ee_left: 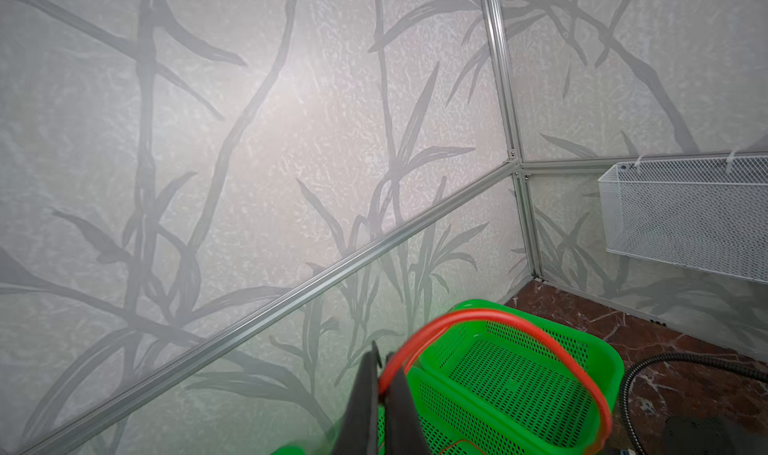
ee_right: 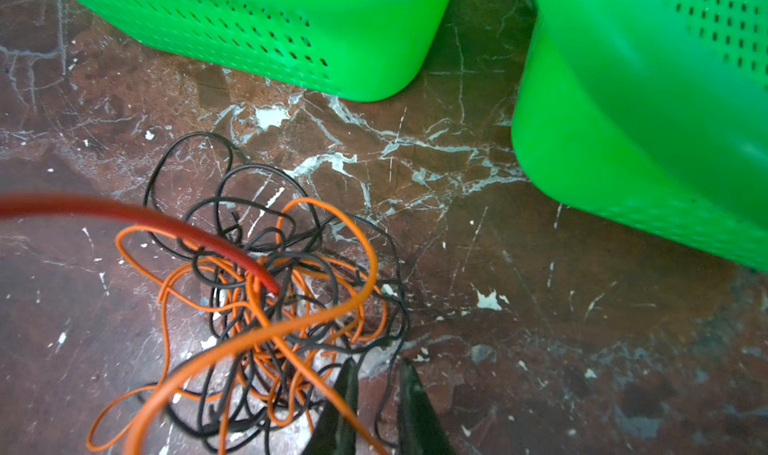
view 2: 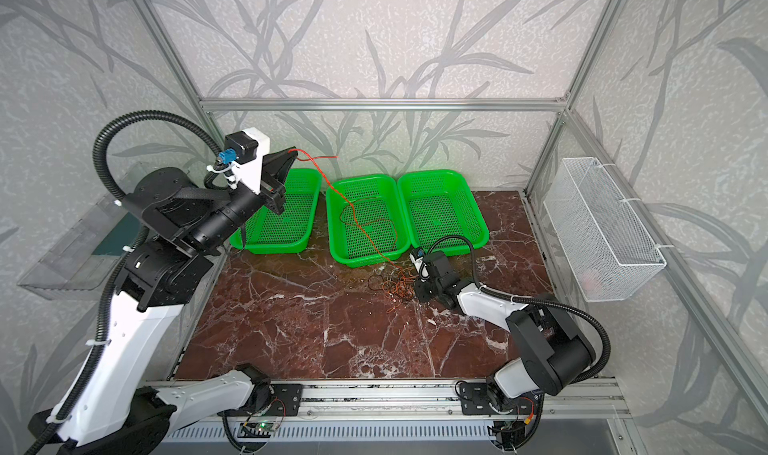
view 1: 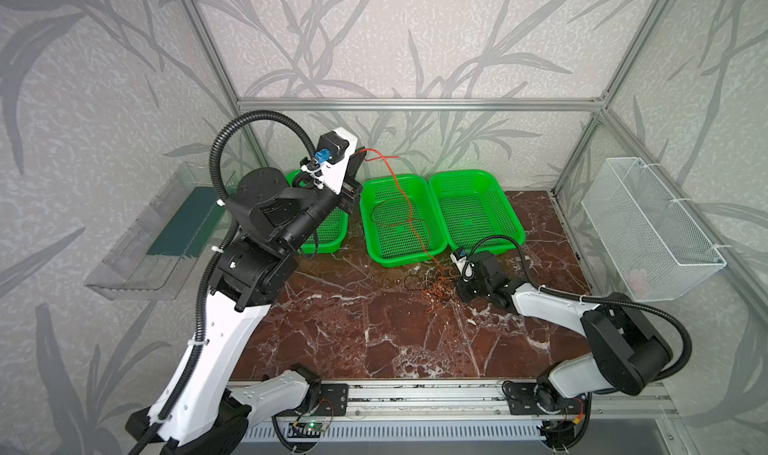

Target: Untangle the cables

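My left gripper point(view 1: 360, 151) point(ee_left: 384, 361) is raised above the left green basket, shut on a thin red cable point(view 1: 409, 208) point(ee_left: 540, 332). That cable slopes down across the middle basket point(view 1: 405, 262) to a tangle of orange and black cables point(view 1: 434, 286) point(view 2: 395, 286) point(ee_right: 282, 307) on the marble table. My right gripper point(view 1: 459, 293) point(ee_right: 378, 365) is low at the tangle's right edge. Its jaws stand slightly apart, with a black strand point(ee_right: 384, 394) running loose between them and an orange strand point(ee_right: 328, 394) crossing one finger. The red cable's end point(ee_right: 266, 278) dips into the knot.
Three green perforated baskets stand in a row at the back: left point(view 1: 324, 247), middle, right point(view 1: 515, 224); the right two are close to the tangle point(ee_right: 374, 87). A white wire basket point(view 1: 648, 224) hangs on the right wall. A clear shelf point(view 1: 137, 266) hangs on the left wall.
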Robot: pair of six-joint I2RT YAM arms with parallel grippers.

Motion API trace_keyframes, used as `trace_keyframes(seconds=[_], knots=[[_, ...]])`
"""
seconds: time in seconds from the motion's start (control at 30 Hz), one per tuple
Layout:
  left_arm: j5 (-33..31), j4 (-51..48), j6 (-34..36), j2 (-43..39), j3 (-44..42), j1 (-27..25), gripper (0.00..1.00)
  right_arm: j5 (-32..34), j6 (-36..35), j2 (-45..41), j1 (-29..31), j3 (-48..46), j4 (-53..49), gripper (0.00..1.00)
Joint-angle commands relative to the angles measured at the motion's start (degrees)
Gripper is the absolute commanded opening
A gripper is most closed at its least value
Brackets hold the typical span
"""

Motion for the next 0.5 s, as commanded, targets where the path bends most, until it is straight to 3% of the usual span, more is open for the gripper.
trace_keyframes(seconds=[0.0,0.1,0.23,0.47], knots=[[0.33,-1.93,0.78,0.53,1.34,0.56,0.0,1.62,1.19,-0.08,-0.45,0.81,-1.42,0.19],[0.87,-1.06,-0.14,0.36,0.53,0.69,0.0,1.6,1.51,-1.56,-0.44,1.86,-4.1,0.23],[3.61,-0.94,-1.98,0.71,-0.31,0.69,0.0,-2.62,-1.67,-7.45,-0.5,1.78,-4.24,0.42],[6.28,1.99,-4.98,0.78,-2.55,0.67,0.0,-11.39,-16.67,-19.34,0.73,-0.72,-3.68,0.57]])
